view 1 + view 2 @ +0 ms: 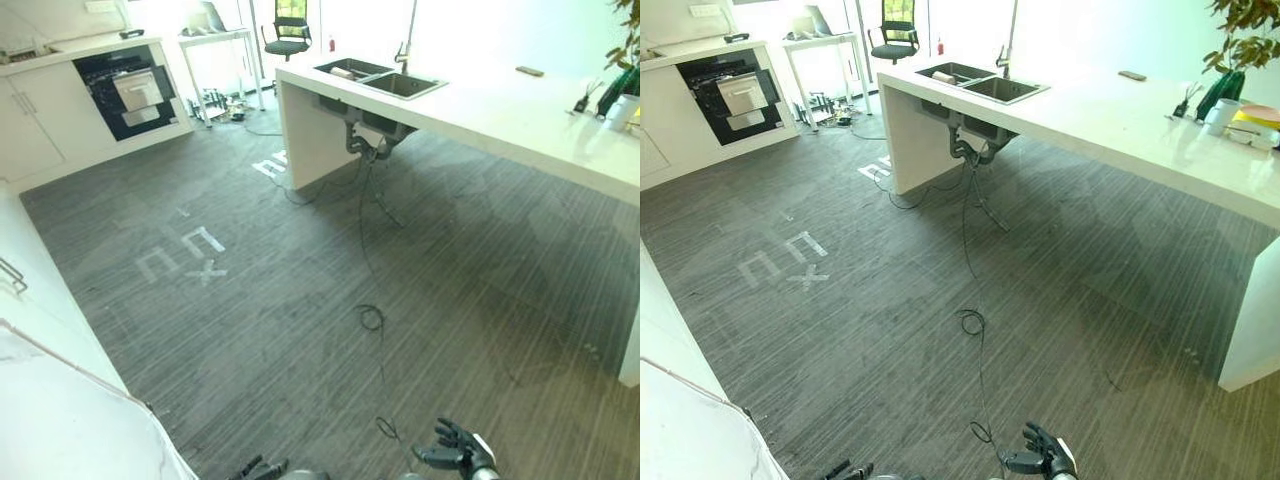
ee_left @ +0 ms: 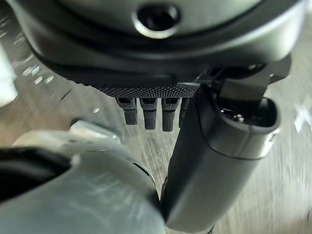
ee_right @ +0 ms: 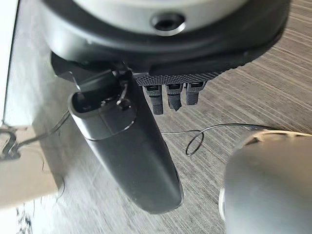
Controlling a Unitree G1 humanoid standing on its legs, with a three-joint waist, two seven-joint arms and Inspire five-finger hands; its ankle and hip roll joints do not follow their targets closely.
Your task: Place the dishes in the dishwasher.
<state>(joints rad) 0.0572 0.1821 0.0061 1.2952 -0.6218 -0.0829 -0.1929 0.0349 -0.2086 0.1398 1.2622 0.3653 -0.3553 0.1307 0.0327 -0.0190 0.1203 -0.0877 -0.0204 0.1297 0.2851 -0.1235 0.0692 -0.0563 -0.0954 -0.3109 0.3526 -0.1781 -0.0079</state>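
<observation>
Hanging low, right hand (image 1: pixel 462 452) cropped, sink (image 1: pixel 381 77) distant

White tape marks (image 1: pixel 182 255) are stuck on the grey floor (image 1: pixel 300 330), near the left side. They look like blocky shapes and an X, not words.

Strong daylight is admitted from the far windows, where the surface (image 1: pixel 520 110) is washed out by glare. The floor (image 1: pixel 300 300) is unevenly lit. Motion blur is seen in the left wrist view.
</observation>
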